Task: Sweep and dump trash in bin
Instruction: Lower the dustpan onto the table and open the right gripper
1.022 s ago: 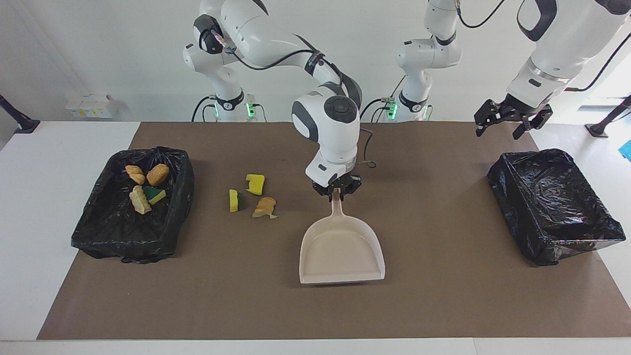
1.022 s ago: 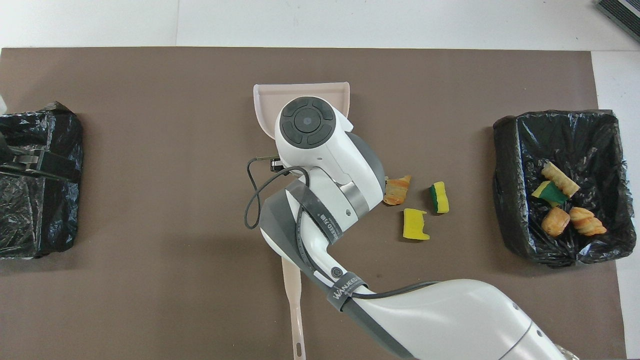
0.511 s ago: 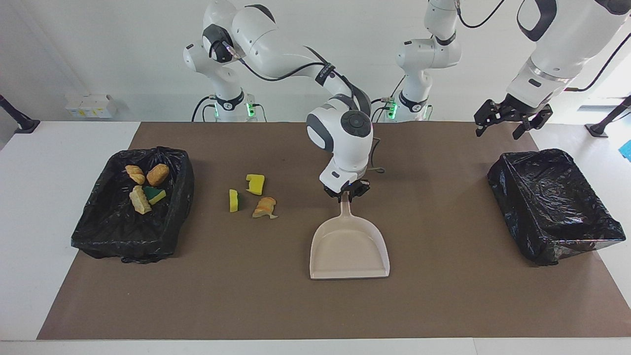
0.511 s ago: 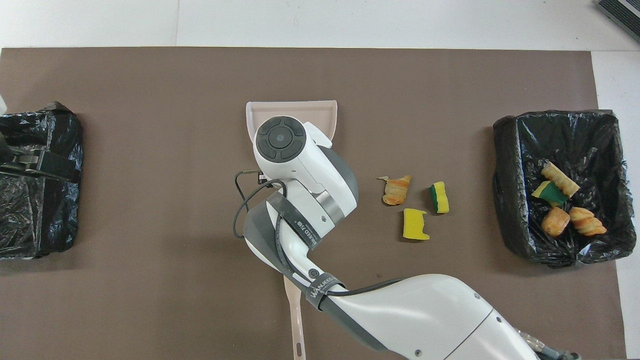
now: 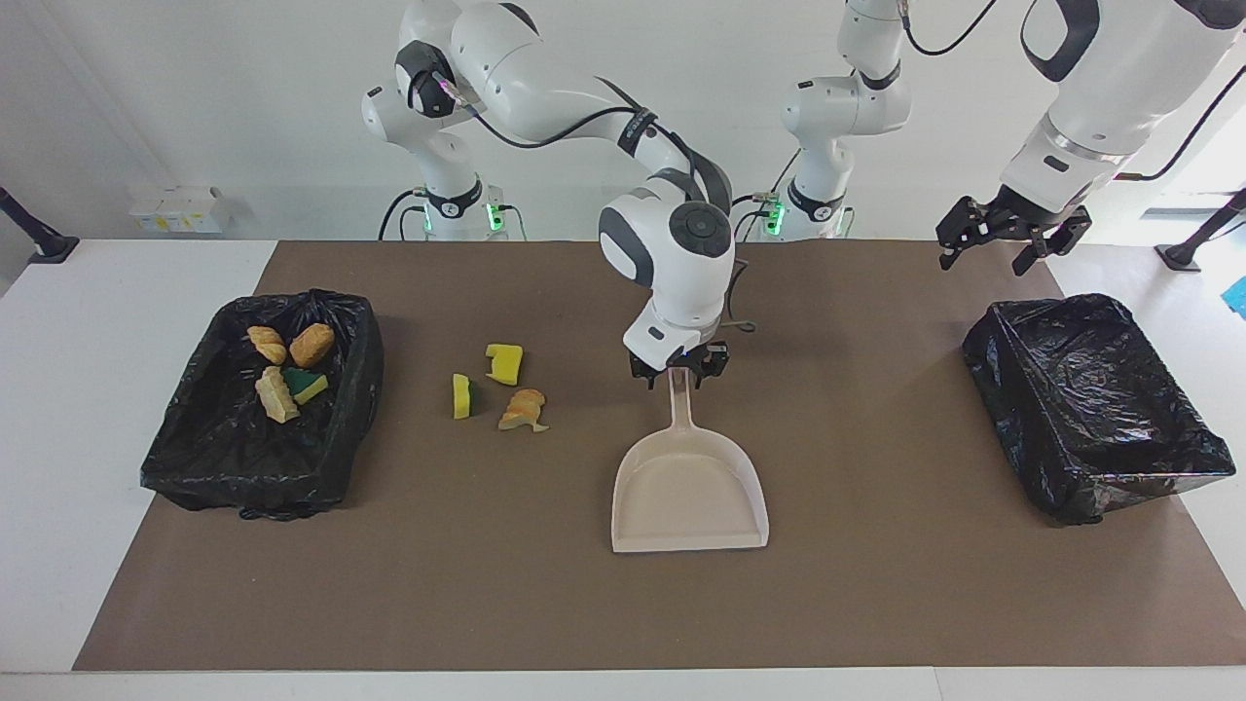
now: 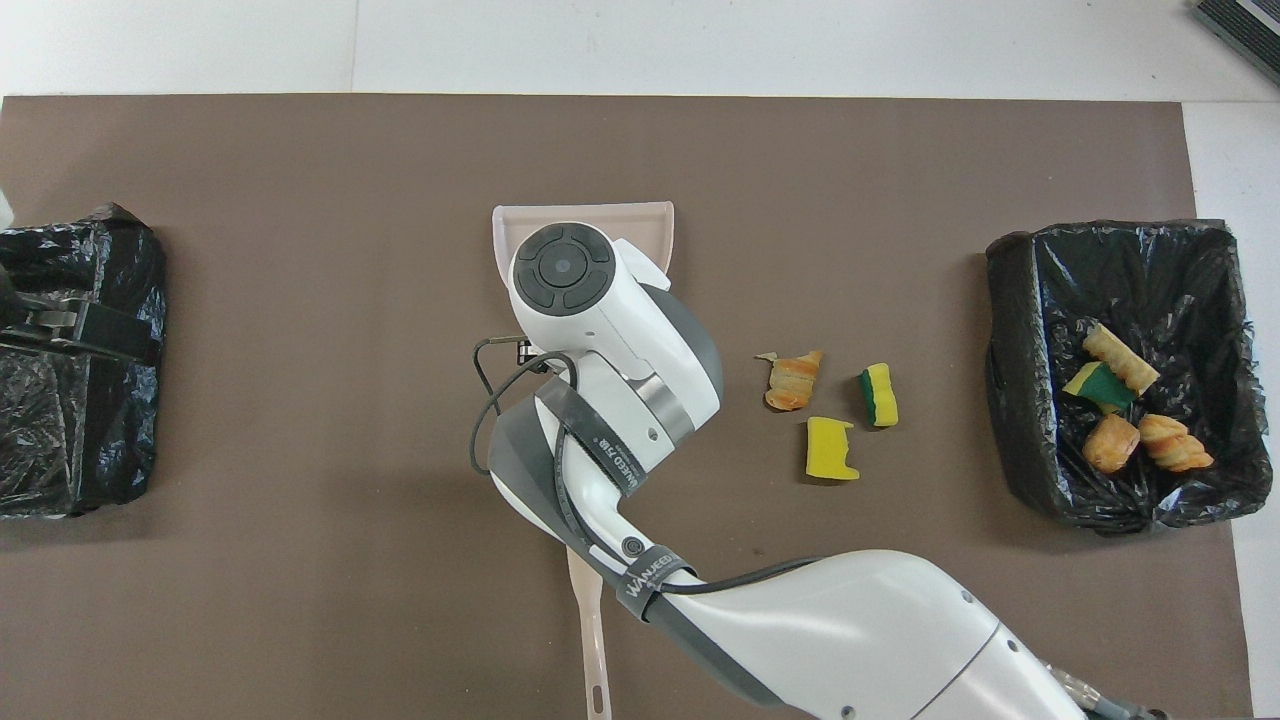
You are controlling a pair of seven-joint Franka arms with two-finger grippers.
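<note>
Three scraps of trash lie on the brown mat: a yellow sponge chunk point(image 5: 503, 363), a yellow-green sponge chunk point(image 5: 461, 396) and a croissant piece point(image 5: 523, 410). Several more scraps point(image 5: 311, 344) lie in the black-lined bin point(image 5: 243, 477) at the right arm's end. The beige dustpan point(image 5: 689, 497) lies flat mid-table, its handle pointing to the robots. My right gripper point(image 5: 678, 370) is open just over the handle's end. My left gripper point(image 5: 1012, 239) is open and empty, and waits in the air over the other bin's edge.
A second black-lined bin point(image 5: 1100, 467) at the left arm's end holds nothing. The beige dustpan's handle point(image 6: 590, 640) shows under the right arm, nearer to the robots than its pan. The mat's edge point(image 5: 584, 667) lies farthest from the robots.
My right gripper slid the dustpan a little toward the left arm's end, set it down, then lifted slightly off the handle. The left arm and the trash have not moved.
</note>
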